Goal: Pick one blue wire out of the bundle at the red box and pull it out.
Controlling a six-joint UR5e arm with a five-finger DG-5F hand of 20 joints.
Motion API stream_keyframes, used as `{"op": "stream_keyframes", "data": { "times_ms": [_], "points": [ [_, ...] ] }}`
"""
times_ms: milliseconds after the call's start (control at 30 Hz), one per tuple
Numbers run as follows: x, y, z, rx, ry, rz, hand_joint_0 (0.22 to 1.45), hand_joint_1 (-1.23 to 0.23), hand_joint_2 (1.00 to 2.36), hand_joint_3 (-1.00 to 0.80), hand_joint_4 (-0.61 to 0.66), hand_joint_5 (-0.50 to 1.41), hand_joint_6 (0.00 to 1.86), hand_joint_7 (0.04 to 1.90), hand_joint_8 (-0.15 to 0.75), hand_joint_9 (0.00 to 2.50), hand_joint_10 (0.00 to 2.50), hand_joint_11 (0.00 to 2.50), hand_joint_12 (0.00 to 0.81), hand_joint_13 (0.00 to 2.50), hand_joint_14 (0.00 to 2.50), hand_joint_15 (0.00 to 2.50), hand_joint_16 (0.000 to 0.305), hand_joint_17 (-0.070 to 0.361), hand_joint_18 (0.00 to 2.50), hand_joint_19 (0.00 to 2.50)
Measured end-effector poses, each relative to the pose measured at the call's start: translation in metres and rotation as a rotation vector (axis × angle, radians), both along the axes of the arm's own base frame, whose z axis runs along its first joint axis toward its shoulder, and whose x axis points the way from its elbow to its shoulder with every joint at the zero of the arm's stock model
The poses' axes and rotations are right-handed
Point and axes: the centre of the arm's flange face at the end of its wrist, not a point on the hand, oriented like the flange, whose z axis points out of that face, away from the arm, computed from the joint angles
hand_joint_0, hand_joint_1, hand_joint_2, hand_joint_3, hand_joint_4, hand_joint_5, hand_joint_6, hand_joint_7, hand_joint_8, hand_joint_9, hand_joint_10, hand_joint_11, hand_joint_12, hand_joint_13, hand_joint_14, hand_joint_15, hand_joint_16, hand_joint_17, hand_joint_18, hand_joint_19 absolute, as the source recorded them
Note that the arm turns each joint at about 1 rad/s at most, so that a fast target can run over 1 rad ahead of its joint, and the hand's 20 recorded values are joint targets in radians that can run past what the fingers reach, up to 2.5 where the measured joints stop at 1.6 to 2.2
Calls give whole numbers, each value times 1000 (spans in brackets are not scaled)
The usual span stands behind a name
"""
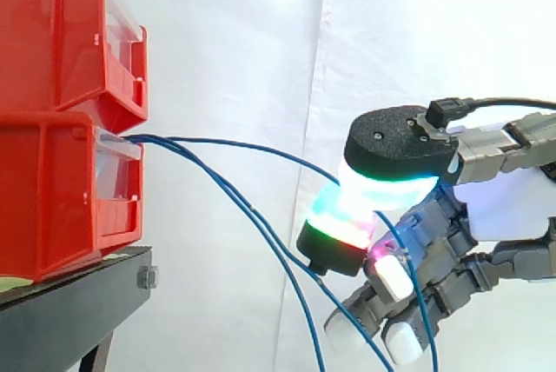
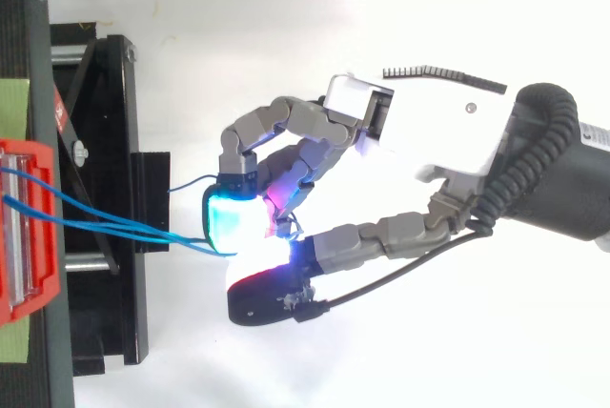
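Hand [image 2: 429,122], fingers [image 1: 334,233] clamped on one blue wire [image 1: 261,149] from red bin [image 1: 52,189], contact lost in glow, other wires [image 1: 280,261] cropped below

Bright, even light; curtain [image 1: 243,59] washed out. Pads [image 2: 229,222] on my robot hand [image 2: 438,127] bloom cyan-white; shadows faint.

Hand [image 2: 429,127]: wht shell, gry links, blk-backed pads [image 2: 229,222] (glow cyan/red).
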Motion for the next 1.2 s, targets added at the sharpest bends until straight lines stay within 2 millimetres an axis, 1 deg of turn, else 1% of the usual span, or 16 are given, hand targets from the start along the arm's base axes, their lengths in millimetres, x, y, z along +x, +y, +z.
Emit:
{"op": "stream_keyframes", "data": {
  "times_ms": [233, 1200],
  "points": [
    [0, 0, 0, 0, 0, 0, 601, -811, 1000, -1, 56, -87, 930, 1235, 432, 1099, 14, 641, 518, 738, 11, 336, 69, 155, 806, 405],
    [0, 0, 0, 0, -1, 0, 602, -810, 1001, -4, 64, -90, 931, 1233, 430, 1109, 15, 636, 517, 745, 11, 344, 69, 155, 803, 410]
  ]
}}
